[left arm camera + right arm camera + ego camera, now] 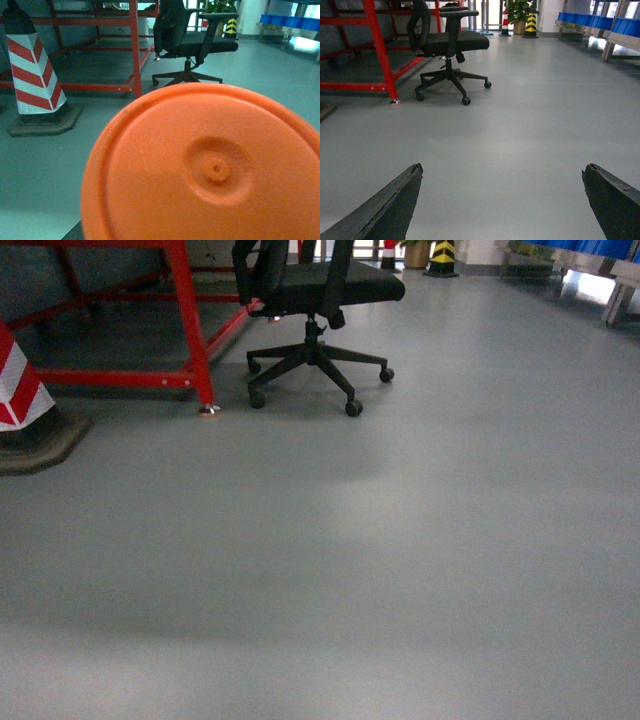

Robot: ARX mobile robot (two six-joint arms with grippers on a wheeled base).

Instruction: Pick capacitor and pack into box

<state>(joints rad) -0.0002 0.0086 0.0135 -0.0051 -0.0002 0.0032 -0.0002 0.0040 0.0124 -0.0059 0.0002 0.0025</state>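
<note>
Filling the left wrist view, the bright orange plastic cylinder capacitor [210, 165] is hiding the left claw's grip (can't tell), right gripper [502, 200] is gaping wide & empty, box unseen, so it's risking a drop w/o a target

**What I can count**

I see one orange capacitor [210, 170], very close up. There is one black office chair [315, 300] and one red metal frame [185, 320]. I count one red and white striped cone [32, 75] near me, and one potted plant [520, 12] far away.
</note>
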